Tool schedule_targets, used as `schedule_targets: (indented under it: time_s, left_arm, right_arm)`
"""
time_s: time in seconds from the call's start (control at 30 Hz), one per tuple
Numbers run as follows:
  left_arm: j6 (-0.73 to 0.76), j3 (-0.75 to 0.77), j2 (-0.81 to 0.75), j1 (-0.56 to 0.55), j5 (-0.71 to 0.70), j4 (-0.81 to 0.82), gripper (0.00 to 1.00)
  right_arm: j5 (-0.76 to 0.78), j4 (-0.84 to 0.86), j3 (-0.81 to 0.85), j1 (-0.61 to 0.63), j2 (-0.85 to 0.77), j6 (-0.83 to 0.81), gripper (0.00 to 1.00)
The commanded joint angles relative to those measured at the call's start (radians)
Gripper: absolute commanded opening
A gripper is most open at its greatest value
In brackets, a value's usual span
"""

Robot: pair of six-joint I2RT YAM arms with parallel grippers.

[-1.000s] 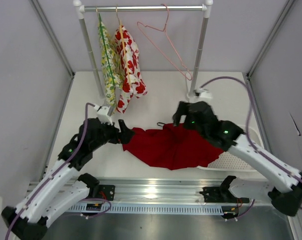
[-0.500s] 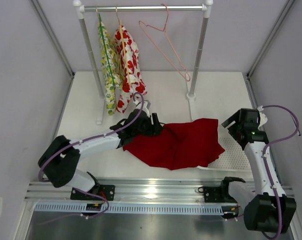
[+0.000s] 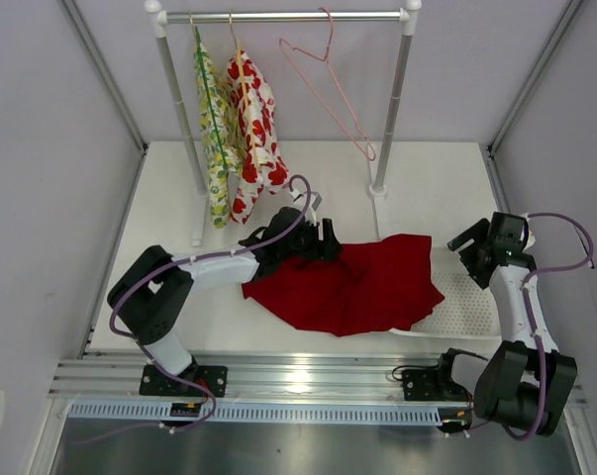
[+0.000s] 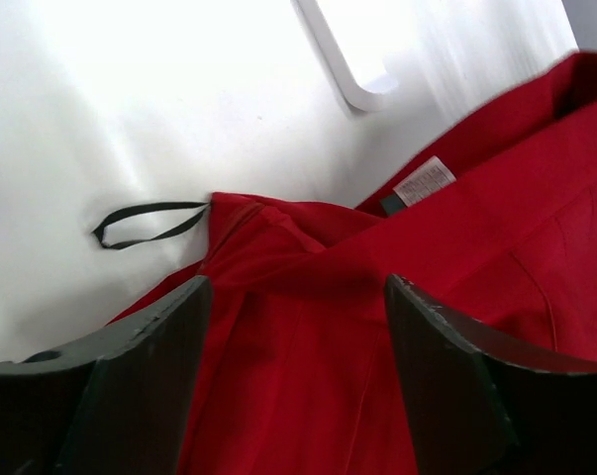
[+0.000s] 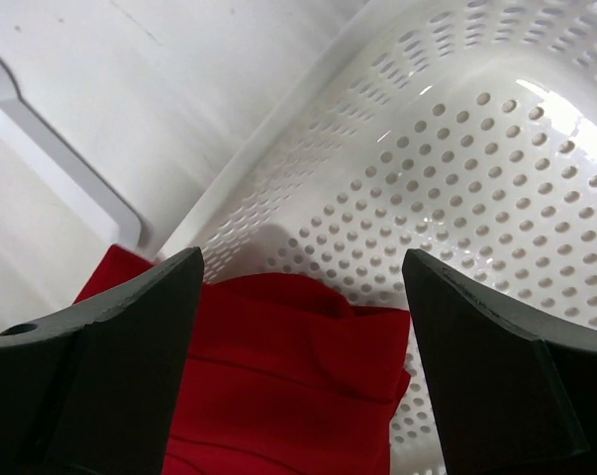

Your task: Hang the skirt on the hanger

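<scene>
The deep red skirt [image 3: 352, 287] lies crumpled on the table, its right end over the basket's edge. In the left wrist view the skirt [image 4: 377, 297] shows a small white label [image 4: 424, 181] and a black loop [image 4: 145, 223] lying on the table. My left gripper [image 3: 330, 242] [image 4: 296, 297] stands open over the skirt's upper left edge, with red fabric between its fingers and not pinched. My right gripper [image 3: 463, 242] [image 5: 303, 267] is open, just right of the skirt [image 5: 288, 386] and above the basket. The pale pink hanger [image 3: 328, 89] hangs tilted on the rack's rail.
A clothes rack [image 3: 392, 99] stands at the back; its foot [image 5: 60, 148] lies near the skirt. A yellow-green floral garment [image 3: 214, 129] and a white garment with red prints [image 3: 253, 119] hang at its left. A white perforated basket [image 3: 471, 307] [image 5: 476, 148] sits at the right.
My left arm has reached right onto the skirt's upper edge. My right arm has pulled away from the skirt to the right, over the basket. The skirt has stayed where it was.
</scene>
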Motion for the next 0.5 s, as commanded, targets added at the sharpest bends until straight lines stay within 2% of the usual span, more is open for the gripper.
schedule_targets:
  time_s: [0.0,0.13,0.3,0.37,0.4,0.47]
  left_arm:
    - [0.114,0.019,0.021,0.000,0.102,0.122,0.73]
    - [0.218,0.021,0.053,0.011,0.179,0.163,0.66]
    - [0.227,0.022,0.101,0.047,0.300,0.223,0.63]
    - [0.224,0.041,0.127,0.055,0.322,0.212,0.52]
    - [0.229,0.053,0.133,0.058,0.334,0.199,0.43]
    - [0.232,0.067,0.137,0.060,0.340,0.186,0.33]
  right_arm:
    - [-0.050,0.060,-0.003,-0.023,0.036,-0.030,0.87]
    - [-0.060,0.077,0.013,-0.031,0.067,-0.036,0.86]
    - [-0.049,0.083,0.042,-0.036,0.111,-0.042,0.86]
    - [-0.049,0.089,0.057,-0.042,0.136,-0.045,0.86]
    - [-0.046,0.089,0.062,-0.043,0.144,-0.045,0.86]
    - [-0.048,0.092,0.079,-0.056,0.168,-0.044,0.86]
